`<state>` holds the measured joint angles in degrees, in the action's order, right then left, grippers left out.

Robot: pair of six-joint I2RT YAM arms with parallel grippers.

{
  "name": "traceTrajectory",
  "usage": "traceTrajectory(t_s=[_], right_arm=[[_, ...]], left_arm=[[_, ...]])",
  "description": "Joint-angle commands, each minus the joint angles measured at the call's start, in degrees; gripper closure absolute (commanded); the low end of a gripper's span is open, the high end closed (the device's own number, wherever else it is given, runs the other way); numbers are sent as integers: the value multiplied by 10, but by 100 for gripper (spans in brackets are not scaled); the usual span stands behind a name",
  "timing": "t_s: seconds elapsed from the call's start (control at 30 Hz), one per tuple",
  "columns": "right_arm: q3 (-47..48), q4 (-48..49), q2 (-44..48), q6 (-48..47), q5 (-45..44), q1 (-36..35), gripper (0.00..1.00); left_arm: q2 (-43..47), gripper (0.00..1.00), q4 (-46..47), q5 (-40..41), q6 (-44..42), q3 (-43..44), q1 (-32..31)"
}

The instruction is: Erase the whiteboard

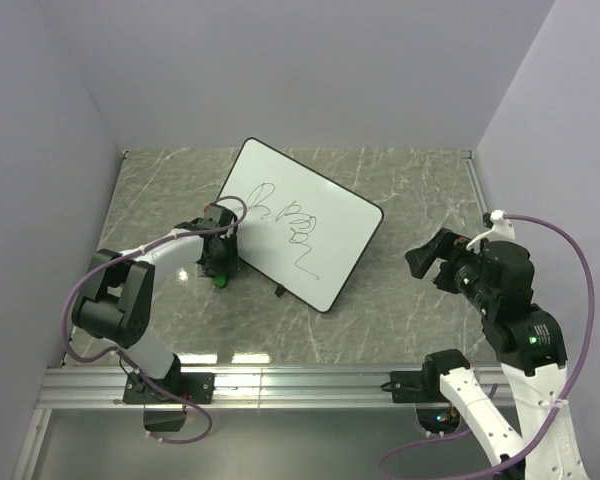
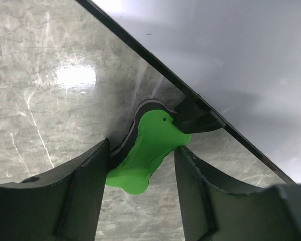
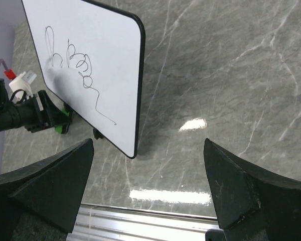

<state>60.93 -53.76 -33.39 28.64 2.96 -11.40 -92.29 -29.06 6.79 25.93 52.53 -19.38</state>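
Note:
The whiteboard [image 1: 332, 232] lies slanted in the middle of the grey marble table, with a black scribble [image 1: 296, 232] across it. It also shows in the left wrist view [image 2: 231, 60] and the right wrist view [image 3: 110, 60]. The green bone-shaped eraser [image 1: 220, 281] stands on its side at the board's near left edge, its dark felt to the left. My left gripper [image 1: 218, 262] is low over it. In the left wrist view [image 2: 142, 168] the jaws stand either side of the eraser [image 2: 149, 148], with a gap on the right. My right gripper [image 1: 430, 258] is open and empty, raised off to the right.
A black board foot [image 2: 195, 118] overlaps the eraser's far end. Another foot [image 1: 279, 291] sits under the board's near edge. An aluminium rail [image 1: 300, 385] runs along the table's front edge. Purple walls close in the left, back and right sides.

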Motion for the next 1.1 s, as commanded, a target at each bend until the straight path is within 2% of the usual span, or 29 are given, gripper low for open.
traceTrajectory(t_s=[0.0,0.07,0.2,0.27,0.4,0.53,0.63,0.93,1.07], right_arm=[[-7,48,-22,-3,-5,-5,4],[-6,60,-35,-3,-6,-4,4],[-7,78,-52,-2,-12,-5,4],[-12,95,-62,0,-15,-5,4],[-39,150,-98,22,5,2,4],[-45,252,-177,43,108,18,4],[-23,297,-240,46,138,36,4],[84,379,-430,29,201,80,5],[125,417,-490,24,282,88,6]], left_arm=[[-10,43,-2,20,-19,17,-3],[-17,46,3,17,-22,14,-7],[-31,73,0,17,-24,20,-15],[-33,77,0,16,-25,21,-18],[-35,100,-9,9,-18,20,-22],[-3,100,-30,-9,1,27,-22],[47,100,-60,-21,19,49,-23],[130,100,-119,-60,36,143,-29],[142,100,-110,-76,43,159,-32]])
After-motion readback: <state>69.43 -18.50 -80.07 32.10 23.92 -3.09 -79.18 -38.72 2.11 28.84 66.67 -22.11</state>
